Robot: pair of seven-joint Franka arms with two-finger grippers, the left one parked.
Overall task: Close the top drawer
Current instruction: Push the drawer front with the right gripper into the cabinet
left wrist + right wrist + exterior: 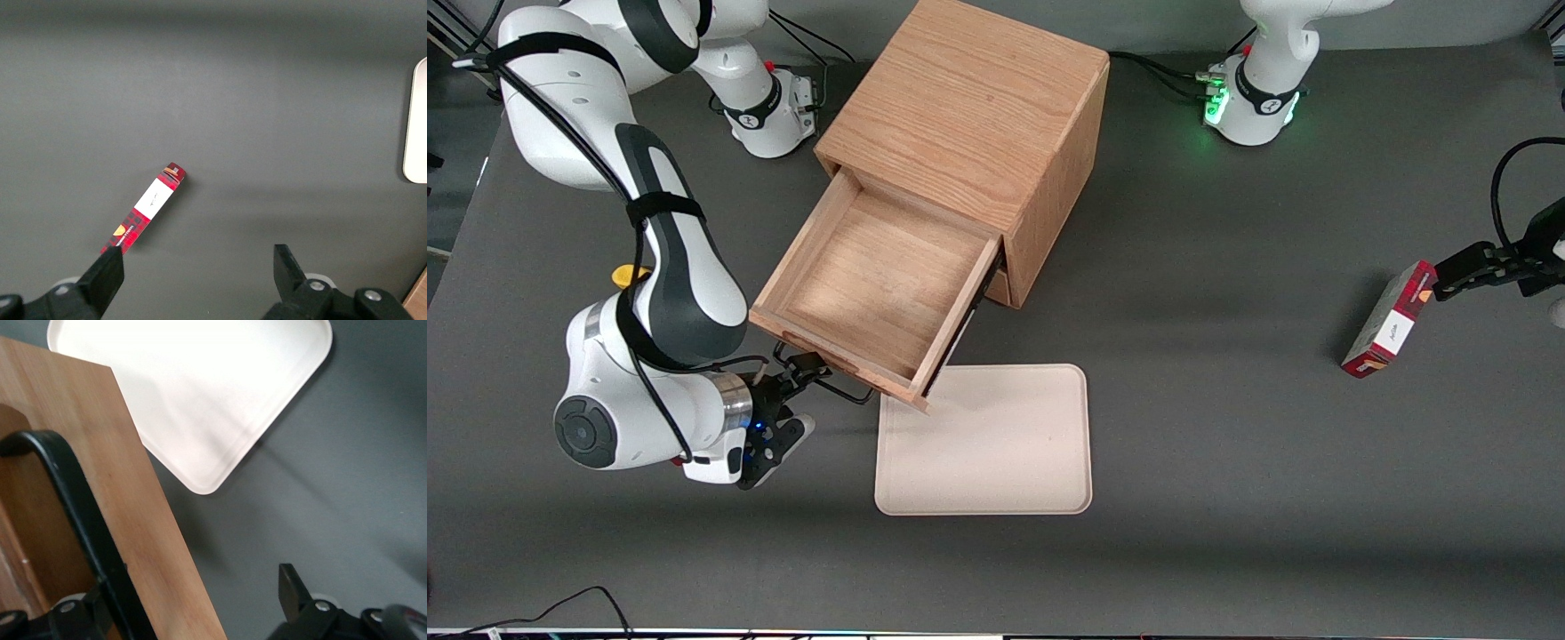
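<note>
The top drawer [880, 284] of the oak cabinet [960, 116] is pulled far out, and its shallow tray is empty. Its black wire handle [845, 387] is on the drawer front, on the side nearer the front camera. My right gripper [805, 393] is open at the drawer front's end toward the working arm, level with the handle. In the right wrist view the gripper [197, 593] is partly over the drawer's front panel [127, 493]. The handle [67, 500] runs right beside one finger, and the other fingertip [291, 585] is free over the table.
A beige tray [996, 444] lies flat on the table just in front of the open drawer and also shows in the right wrist view [200, 387]. A red carton [1387, 320] stands toward the parked arm's end. A small yellow thing [627, 276] peeks out by the working arm.
</note>
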